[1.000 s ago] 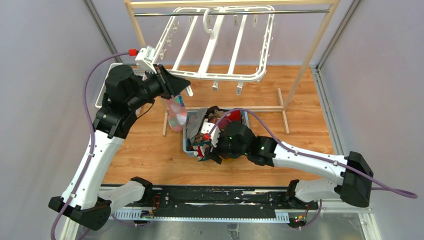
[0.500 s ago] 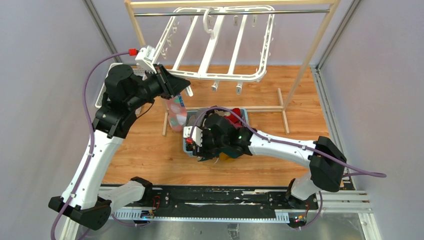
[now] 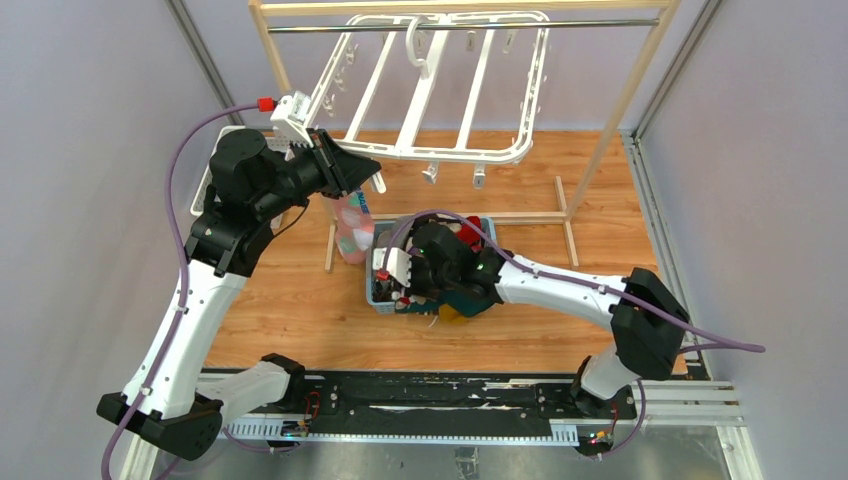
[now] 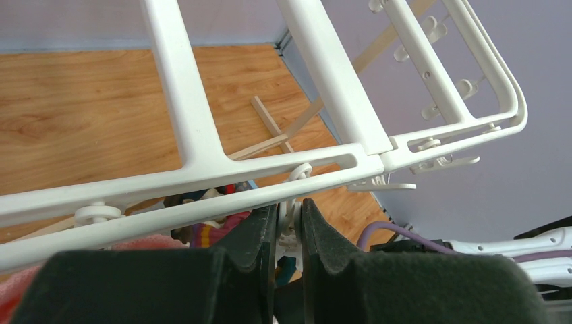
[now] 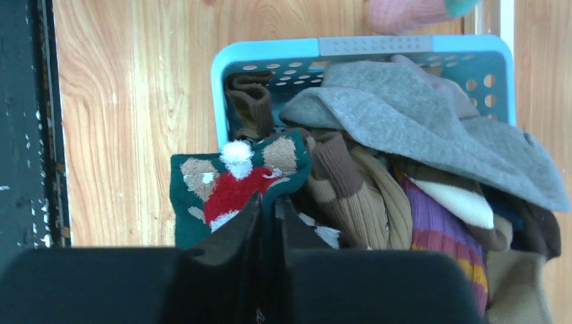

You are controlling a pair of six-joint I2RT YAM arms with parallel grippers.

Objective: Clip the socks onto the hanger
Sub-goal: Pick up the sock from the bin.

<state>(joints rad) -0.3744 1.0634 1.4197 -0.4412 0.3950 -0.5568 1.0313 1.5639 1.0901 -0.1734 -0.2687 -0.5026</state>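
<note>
The white hanger point(image 3: 430, 100) hangs from the rack rail, its frame point(image 4: 202, 182) crossing the left wrist view. My left gripper point(image 4: 289, 217) is at the hanger's near left corner, shut on one of its small white clips point(image 4: 297, 177). A heap of socks point(image 5: 418, 135) fills the blue basket point(image 5: 270, 48): grey, brown-and-cream, purple striped. My right gripper point(image 5: 268, 202) reaches into the near end of the basket, shut on a green sock with a red and white pattern point(image 5: 229, 185). A pink sock point(image 3: 352, 228) hangs below the hanger's left corner.
The wooden rack point(image 3: 610, 110) with its metal rail stands over the back of the table, its feet beside the basket point(image 3: 372, 292). A white tray point(image 3: 213, 165) sits behind my left arm. Grey walls close in both sides.
My right arm dipped a little over the basket, and its jaws have closed from open onto the green sock. My left arm has held still on the clip.
</note>
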